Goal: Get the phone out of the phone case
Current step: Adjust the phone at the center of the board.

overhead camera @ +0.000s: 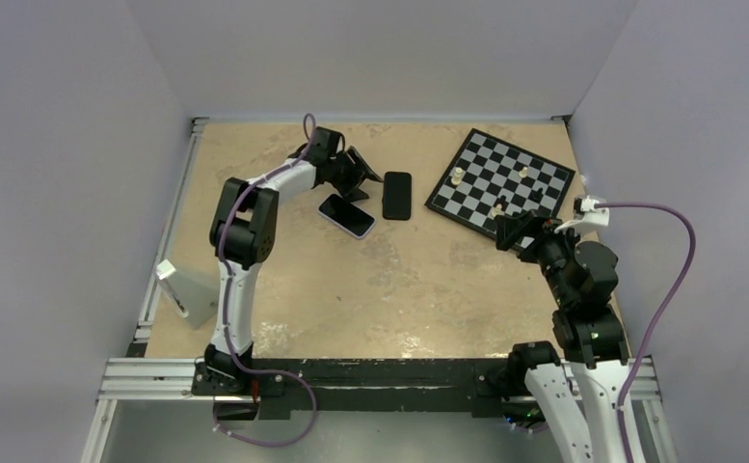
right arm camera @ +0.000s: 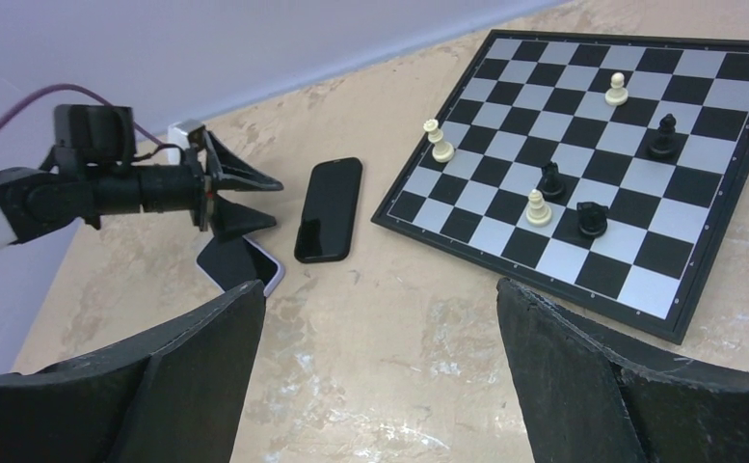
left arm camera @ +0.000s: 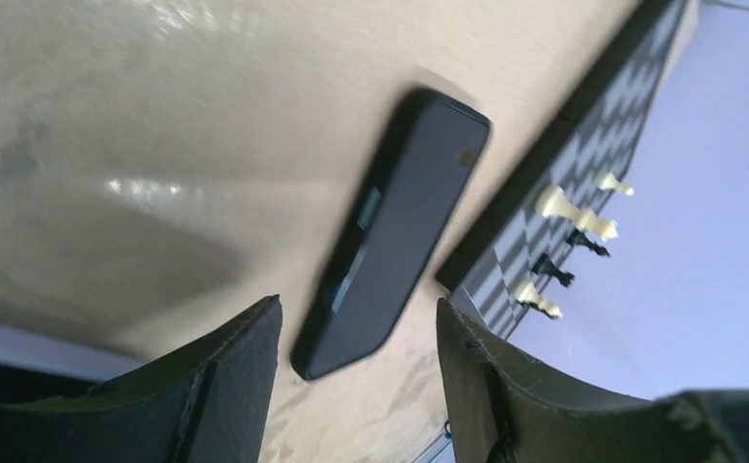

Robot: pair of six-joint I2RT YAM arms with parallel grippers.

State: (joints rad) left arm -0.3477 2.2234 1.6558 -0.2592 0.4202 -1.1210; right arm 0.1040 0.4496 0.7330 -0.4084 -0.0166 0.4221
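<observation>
The phone point(overhead camera: 344, 213), with a black screen, lies in the pale lavender phone case point(overhead camera: 364, 232) flat on the table, left of centre at the back. In the right wrist view the phone point(right arm camera: 227, 260) and the case rim point(right arm camera: 275, 272) are partly hidden behind my right finger. My left gripper point(overhead camera: 370, 185) is open and empty. It hangs just beyond the cased phone's far end, and it also shows in the right wrist view point(right arm camera: 276, 203). My right gripper point(right arm camera: 380, 289) is open and empty over bare table near the chessboard's near corner.
A bare black phone point(overhead camera: 397, 195) lies just right of the cased one, and in the left wrist view point(left arm camera: 389, 231) it sits between my open fingers. A chessboard point(overhead camera: 467, 207) with several pieces lies at the back right. A grey-white box point(overhead camera: 179, 289) stands at the left edge.
</observation>
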